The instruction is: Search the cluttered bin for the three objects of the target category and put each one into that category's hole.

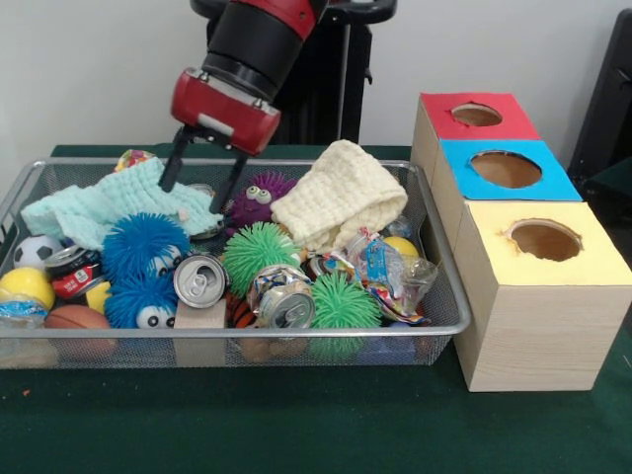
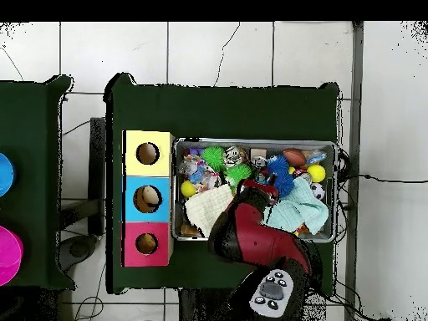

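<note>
The wire-mesh bin (image 1: 449,326) is full of clutter; it also shows in the overhead view (image 2: 251,142). My gripper (image 1: 202,180) hangs open and empty over the bin's back left, with its fingers (image 1: 173,158) just above a pale teal cloth (image 1: 118,202). An orange black-striped patch of the tiger (image 1: 240,314) peeks out at the front, between a wooden block and a can. A small yellow shape (image 1: 99,296) lies just left of two blue puff balls; I cannot tell if it is the duck. The red-topped box's hole (image 1: 476,115) is at the back right, also seen from overhead (image 2: 147,243).
A folded cream cloth (image 1: 336,197) lies at the back. Blue (image 1: 143,247), green (image 1: 255,252) and purple (image 1: 259,197) puff balls, cans (image 1: 200,279), a soccer ball (image 1: 38,250) and an American football fill the bin. The blue-topped (image 1: 506,168) and yellow-topped (image 1: 545,239) boxes stand nearer.
</note>
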Tool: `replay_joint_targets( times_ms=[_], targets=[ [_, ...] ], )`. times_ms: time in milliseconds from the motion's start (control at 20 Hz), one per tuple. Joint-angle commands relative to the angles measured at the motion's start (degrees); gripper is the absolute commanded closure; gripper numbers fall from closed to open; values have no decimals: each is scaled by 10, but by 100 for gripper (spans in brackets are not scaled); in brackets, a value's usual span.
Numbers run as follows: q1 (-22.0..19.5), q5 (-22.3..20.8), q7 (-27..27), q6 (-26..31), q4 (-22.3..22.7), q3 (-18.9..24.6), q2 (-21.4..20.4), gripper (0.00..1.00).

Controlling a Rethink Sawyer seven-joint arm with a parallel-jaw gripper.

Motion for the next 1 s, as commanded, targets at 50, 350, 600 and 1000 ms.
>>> replay_joint_targets(
  times_ms=[50,350,600,1000],
  targets=[
    [-22,-68,84,48,16,155,-81,0],
    [-18,-59,73,31,-25,161,-58,0],
    [-40,-80,51,10,-79,178,-28,0],
    [-90,-137,34,1,-154,224,21,0]
  ],
)
